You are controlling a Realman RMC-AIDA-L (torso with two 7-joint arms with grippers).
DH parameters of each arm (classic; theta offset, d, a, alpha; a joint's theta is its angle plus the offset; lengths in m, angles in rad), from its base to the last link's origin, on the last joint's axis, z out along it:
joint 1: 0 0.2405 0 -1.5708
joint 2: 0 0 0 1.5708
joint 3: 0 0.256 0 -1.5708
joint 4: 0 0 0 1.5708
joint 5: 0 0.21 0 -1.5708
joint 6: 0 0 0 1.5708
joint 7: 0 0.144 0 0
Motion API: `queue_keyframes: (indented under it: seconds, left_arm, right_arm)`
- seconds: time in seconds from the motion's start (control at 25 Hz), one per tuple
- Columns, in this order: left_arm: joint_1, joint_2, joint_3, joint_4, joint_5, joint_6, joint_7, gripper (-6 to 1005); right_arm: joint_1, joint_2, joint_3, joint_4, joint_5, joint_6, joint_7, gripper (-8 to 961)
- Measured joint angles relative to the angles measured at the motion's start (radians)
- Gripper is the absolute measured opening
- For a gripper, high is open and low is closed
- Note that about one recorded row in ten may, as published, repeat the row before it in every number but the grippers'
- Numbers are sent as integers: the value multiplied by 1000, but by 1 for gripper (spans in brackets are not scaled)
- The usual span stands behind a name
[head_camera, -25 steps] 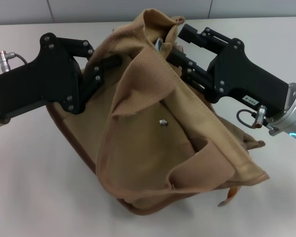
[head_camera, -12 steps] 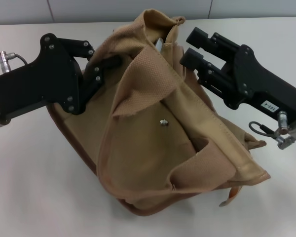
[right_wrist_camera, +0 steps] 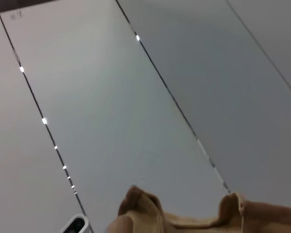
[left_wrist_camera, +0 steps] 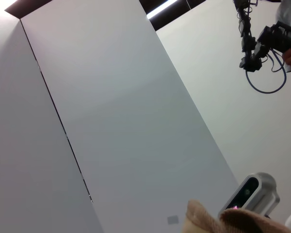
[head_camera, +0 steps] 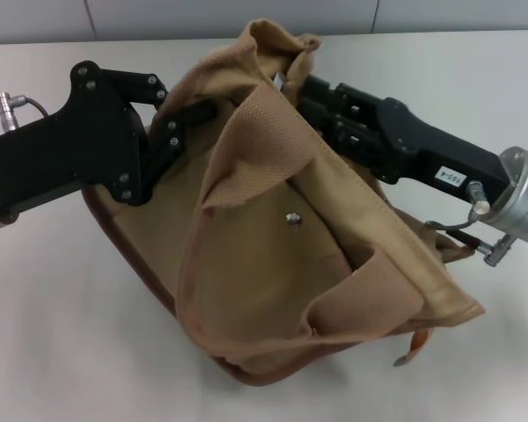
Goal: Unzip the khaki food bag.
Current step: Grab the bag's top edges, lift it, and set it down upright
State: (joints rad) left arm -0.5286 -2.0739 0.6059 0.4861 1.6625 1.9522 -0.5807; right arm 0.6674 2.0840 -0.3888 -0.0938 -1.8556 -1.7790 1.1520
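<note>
- The white desk (head_camera: 62, 334) carries everything; its bare surface shows all round the bag.
- The khaki food bag (head_camera: 273, 264), a boxy tan canvas tote with brown trim, sits slumped and crumpled at the middle of the desk, its upper edge raised toward 12 o'clock, and a small metal snap stud (head_camera: 290, 217) shows on the front panel.
- The left gripper (head_camera: 194, 114), black, reaches in from 9 o'clock and its tips sink into a fold of the bag's upper left side; it looks clamped on the cloth, but the fingers are hidden, so I cannot tell.
- The right gripper (head_camera: 306, 92), black on a silver wrist, comes in from 3 o'clock and presses against the top edge near a glint of metal, perhaps the zipper pull (head_camera: 282, 81); whether it is pinching it I cannot tell.
- Progress, as I judge it: the zipper line is buried in folds, so how much is open cannot be read; the pull along the top seems to remain to be done.
</note>
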Motion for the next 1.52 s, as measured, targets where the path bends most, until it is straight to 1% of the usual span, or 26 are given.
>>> queue_keyframes:
  seconds: [0.28, 0.56, 0.84, 0.92, 1.08, 1.24, 1.32, 1.36, 1.44, 1.52]
  left_arm:
    - [-5, 0, 3, -1, 0, 0, 1, 109]
    - [-8, 0, 11, -1, 0, -1, 7, 112]
    - [-9, 0, 33, 1, 0, 1, 27, 114]
    - [-12, 0, 33, 2, -1, 2, 28, 115]
    - [-15, 0, 34, 4, -1, 3, 28, 117]
    - [-16, 0, 34, 6, -1, 5, 28, 118]
    - [-16, 0, 34, 6, -3, 6, 28, 119]
    - [-16, 0, 34, 6, -4, 7, 29, 119]
    - [-16, 0, 34, 6, -10, 7, 29, 120]
    - [-15, 1, 34, 6, -12, 7, 29, 121]
  right_arm:
    - [24, -1, -37, -8, -1, 14, 107, 510]
    - [49, -1, -39, -28, 1, 26, 222, 509]
    - [82, 2, -39, -29, 5, 64, 300, 510]
    - [96, 1, -54, -30, 2, 86, 338, 511]
    - [100, 0, -75, -37, 2, 100, 359, 510]
    - [91, 0, -109, -72, 2, 102, 391, 507]
    - [68, 0, -136, -112, 2, 82, 396, 469]
    - [68, 0, -136, -112, 2, 82, 396, 450]
    - [39, 0, -144, -147, 2, 57, 358, 412]
    - [2, 1, -136, -176, 11, 29, 275, 447]
